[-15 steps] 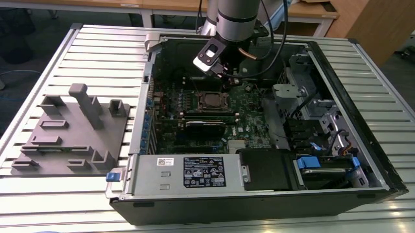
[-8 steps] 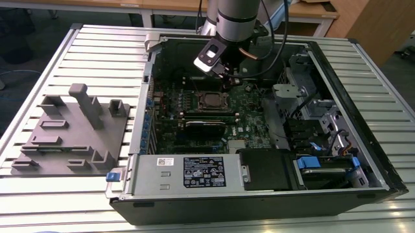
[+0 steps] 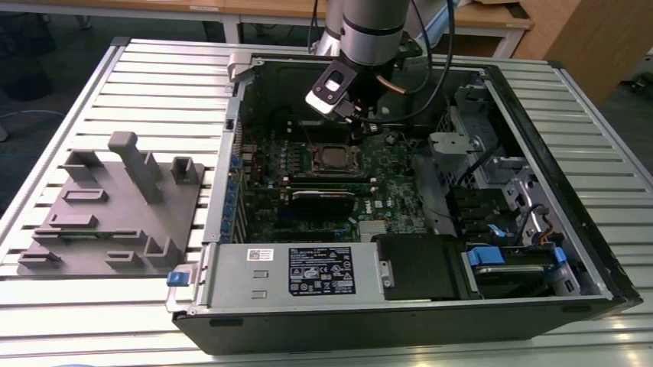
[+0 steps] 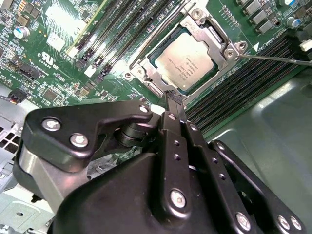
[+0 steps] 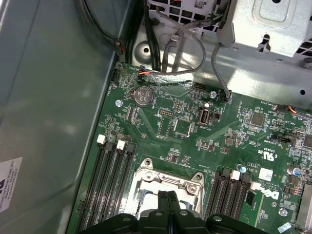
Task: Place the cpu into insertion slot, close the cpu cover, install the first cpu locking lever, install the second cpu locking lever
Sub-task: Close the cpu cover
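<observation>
Cpu (image 4: 187,61) seated in insertion slot (image 4: 139,73), cpu cover (image 4: 209,39) down; gripper (image 4: 174,101) pressed together, tip at cover edge, likely for lever work.

cpu (image 4: 187,61) – dull metal; cpu cover (image 4: 208,35) – shiny metal; gripper (image 4: 171,97) prob. matt plastic

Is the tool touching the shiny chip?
Apart. The second wrist view shows the tool at the cpu cover edge, cover metal between it and the cpu.

Even bright light, soft shadows, slight glare
</observation>
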